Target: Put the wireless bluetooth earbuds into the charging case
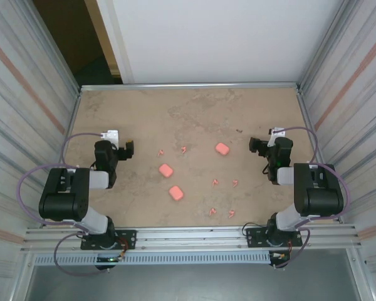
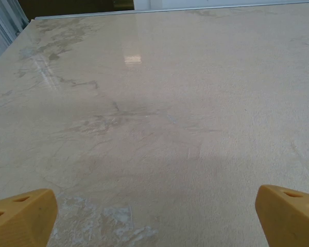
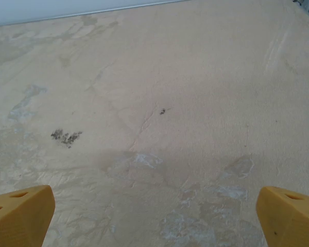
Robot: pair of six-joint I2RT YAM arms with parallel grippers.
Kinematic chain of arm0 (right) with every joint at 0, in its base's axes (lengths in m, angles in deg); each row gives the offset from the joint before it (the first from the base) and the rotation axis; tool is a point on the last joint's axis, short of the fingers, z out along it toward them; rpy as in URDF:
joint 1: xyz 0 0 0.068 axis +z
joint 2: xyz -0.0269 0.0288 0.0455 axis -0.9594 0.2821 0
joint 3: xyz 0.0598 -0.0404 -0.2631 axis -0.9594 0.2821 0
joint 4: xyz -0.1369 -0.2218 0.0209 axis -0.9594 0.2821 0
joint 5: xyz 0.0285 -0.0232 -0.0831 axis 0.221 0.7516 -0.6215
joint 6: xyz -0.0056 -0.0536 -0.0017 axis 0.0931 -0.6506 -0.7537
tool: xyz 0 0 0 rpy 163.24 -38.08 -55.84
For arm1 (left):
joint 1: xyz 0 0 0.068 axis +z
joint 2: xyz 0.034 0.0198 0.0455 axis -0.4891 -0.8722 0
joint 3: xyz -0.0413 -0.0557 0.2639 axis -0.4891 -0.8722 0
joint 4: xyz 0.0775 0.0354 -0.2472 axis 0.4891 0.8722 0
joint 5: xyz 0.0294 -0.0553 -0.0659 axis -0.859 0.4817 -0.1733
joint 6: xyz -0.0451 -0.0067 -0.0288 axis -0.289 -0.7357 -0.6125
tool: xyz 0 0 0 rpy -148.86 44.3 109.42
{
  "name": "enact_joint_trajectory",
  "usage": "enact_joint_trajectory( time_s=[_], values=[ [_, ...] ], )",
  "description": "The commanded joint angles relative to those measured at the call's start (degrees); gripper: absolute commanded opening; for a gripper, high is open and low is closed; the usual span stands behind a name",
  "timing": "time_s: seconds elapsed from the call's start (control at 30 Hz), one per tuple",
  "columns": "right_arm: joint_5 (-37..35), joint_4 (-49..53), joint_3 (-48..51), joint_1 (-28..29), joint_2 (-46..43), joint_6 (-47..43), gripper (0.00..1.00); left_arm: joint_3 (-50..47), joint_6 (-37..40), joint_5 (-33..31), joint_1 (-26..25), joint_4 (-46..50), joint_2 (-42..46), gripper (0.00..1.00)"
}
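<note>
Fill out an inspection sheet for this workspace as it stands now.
Surface: beige marbled tabletop, whitish scuffs, small dark specks.
Job's things: six tiny salmon-pink plastic earbuds loose on the table in pairs; three pink rounded charging cases lying apart, none holding an earbud.
Clutter: nothing seen.
Grippers: left gripper and right gripper open, empty, touching nothing.
Cables: purple cables looping beside both arms.
Surroundings: corrugated metal side walls, white back panel.
</note>
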Motion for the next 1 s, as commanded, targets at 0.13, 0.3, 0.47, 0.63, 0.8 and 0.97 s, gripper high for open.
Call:
enact_joint_trajectory(
  time_s=[0.13, 0.3, 0.47, 0.63, 0.8, 0.97],
  values=[
    [-1.3, -0.1, -0.4, 0.2, 0.3, -0.4, 0.99, 0.4, -0.5, 0.5, -0.3, -0.5, 0.8, 0.99],
    [-1.3, -0.1, -0.4, 0.2, 0.4, -0.4, 0.99, 0.4, -0.5, 0.4, -0.3, -0.5, 0.8, 0.99],
    [-1.1, 0.0, -0.5, 0.0, 0.4, -0.3, 0.99, 0.7, -0.5, 0.4, -0.3, -0.2, 0.7, 0.99],
    [-0.9, 0.1, -0.4, 0.0, 0.3, -0.3, 0.99, 0.6, -0.5, 0.4, -0.3, -0.3, 0.7, 0.99],
    [-1.0, -0.1, -0.4, 0.0, 0.2, -0.2, 0.99, 0.4, -0.5, 0.5, -0.3, -0.5, 0.8, 0.99],
    [-0.9, -0.3, -0.2, 0.0, 0.1, -0.3, 0.99, 0.2, -0.5, 0.6, -0.3, -1.0, 0.8, 0.99]
  ],
)
